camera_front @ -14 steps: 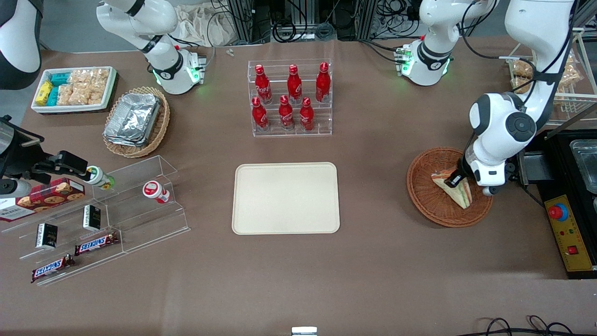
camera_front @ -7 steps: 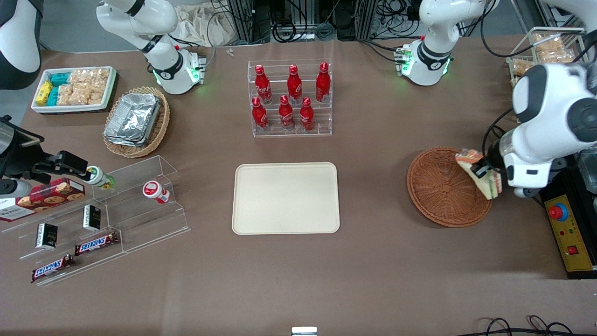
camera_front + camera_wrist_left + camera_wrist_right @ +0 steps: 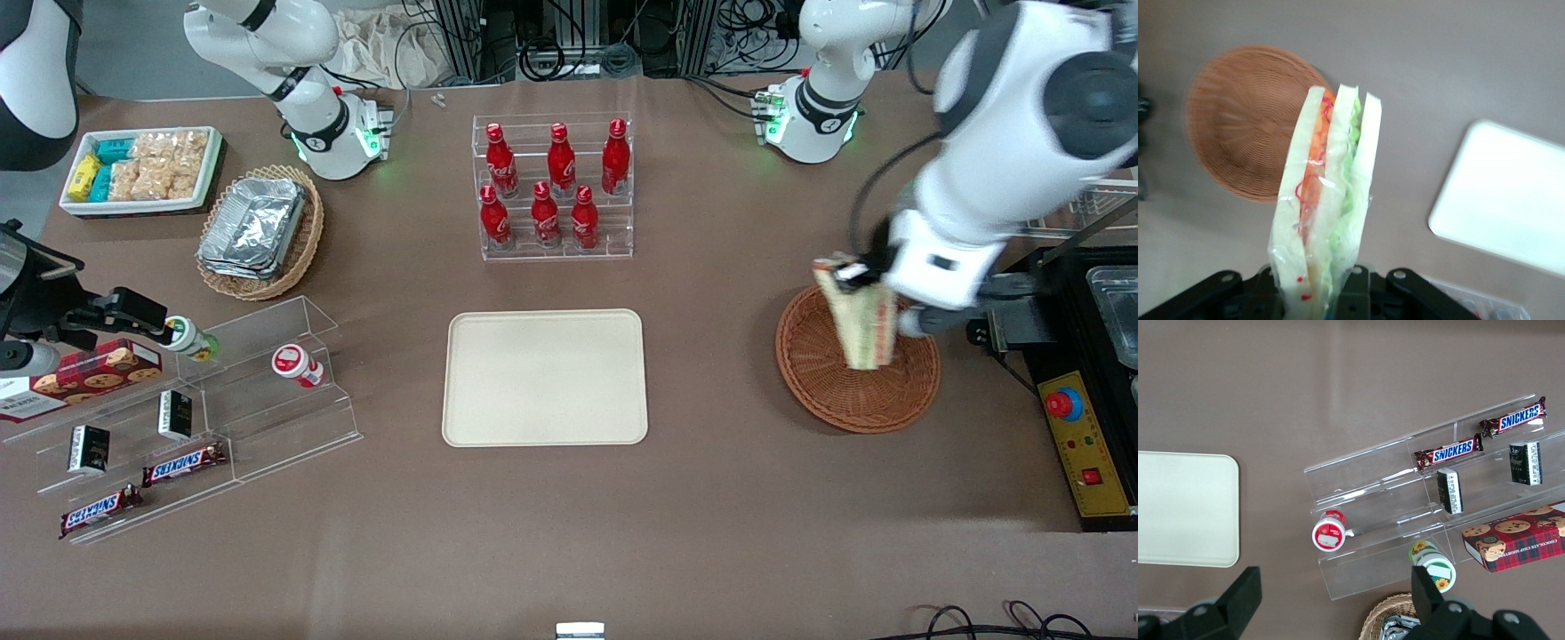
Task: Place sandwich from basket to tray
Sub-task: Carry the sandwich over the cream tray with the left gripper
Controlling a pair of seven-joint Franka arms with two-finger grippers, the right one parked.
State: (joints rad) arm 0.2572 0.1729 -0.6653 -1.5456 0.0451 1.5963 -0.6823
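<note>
Even, bright overhead light gives soft shadows on the brown table (image 3: 711,498). The gripper (image 3: 852,276) and arm at upper right smear with motion blur. In the wrist view the basket (image 3: 1238,133) is blurred

prob. robot lab, cable clutter (image 3: 569,36), e-stop (image 3: 1063,404)

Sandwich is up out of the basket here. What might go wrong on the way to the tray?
1. The hand pinches the wrapped triangular sandwich at one end, so it hangs long and may swing or slip in its smooth film.
2. It hangs high on the tray side of the round reddish-brown wicker basket, so an early slip could land it on the table.
3. The flat cream rectangular tray has a low rim; a tilted release might tip the wedge over.
</note>
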